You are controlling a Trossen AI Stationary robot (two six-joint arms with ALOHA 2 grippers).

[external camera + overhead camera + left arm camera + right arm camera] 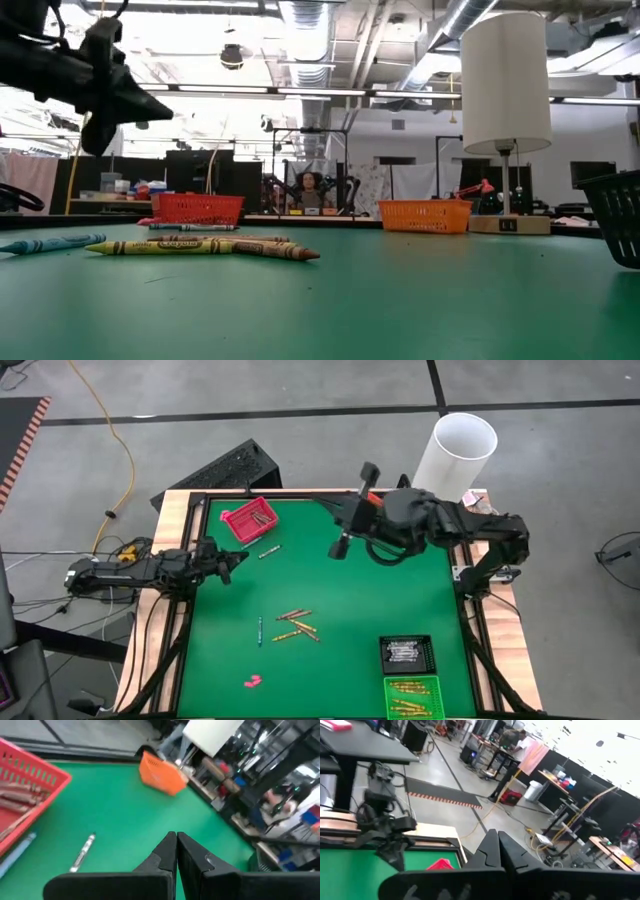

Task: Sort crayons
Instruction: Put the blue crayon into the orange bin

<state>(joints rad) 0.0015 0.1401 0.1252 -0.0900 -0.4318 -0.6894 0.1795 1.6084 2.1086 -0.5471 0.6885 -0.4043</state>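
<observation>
Most of the loose crayons (294, 624) lie in a small cluster on the green worktop (360, 600), well apart from the red tray (249, 518), with one blue crayon (260, 630) just beside the cluster and two others right by the tray. Both end effectors are closed and empty: the left end effector (235, 563) sits nearer the red tray, the right end effector (340, 546) hangs beyond it. Since the sticks touch and overlap, a descent may pinch two colours together or scatter them.
</observation>
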